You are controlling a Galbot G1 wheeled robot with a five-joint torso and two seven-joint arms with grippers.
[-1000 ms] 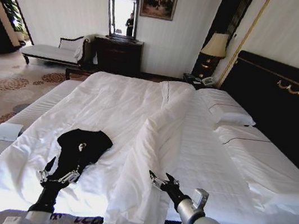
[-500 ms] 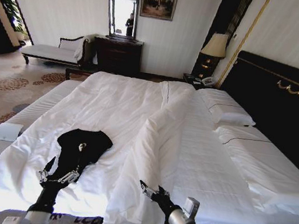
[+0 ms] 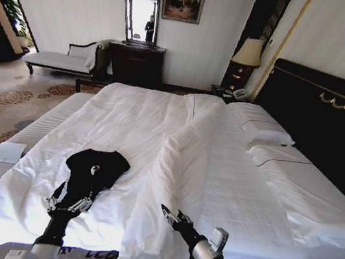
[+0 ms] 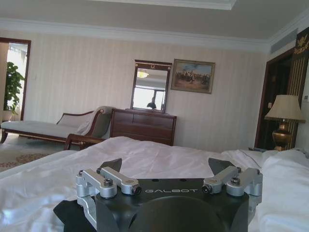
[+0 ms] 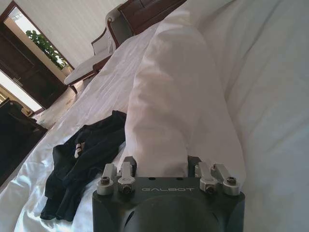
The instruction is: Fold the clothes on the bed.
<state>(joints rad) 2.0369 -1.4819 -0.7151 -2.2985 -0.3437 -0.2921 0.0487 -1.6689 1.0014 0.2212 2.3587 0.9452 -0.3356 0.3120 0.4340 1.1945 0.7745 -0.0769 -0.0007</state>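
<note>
Left gripper (image 3: 67,203) is reaching forward low, fingers spread apart. Right gripper (image 3: 169,215) is extending forward alongside, fingers parted.

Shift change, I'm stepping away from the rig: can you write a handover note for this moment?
Left tool: open, low over the near end of the black T-shirt, holding nothing.
Right tool: half open, closing, by the raised fold of the white duvet, apart from the shirt.
T-shirt: roughly spread out near the foot of the bed, on the robot's left.
Done: nothing folded.
Left: grasp, spread flat, fold.
</note>
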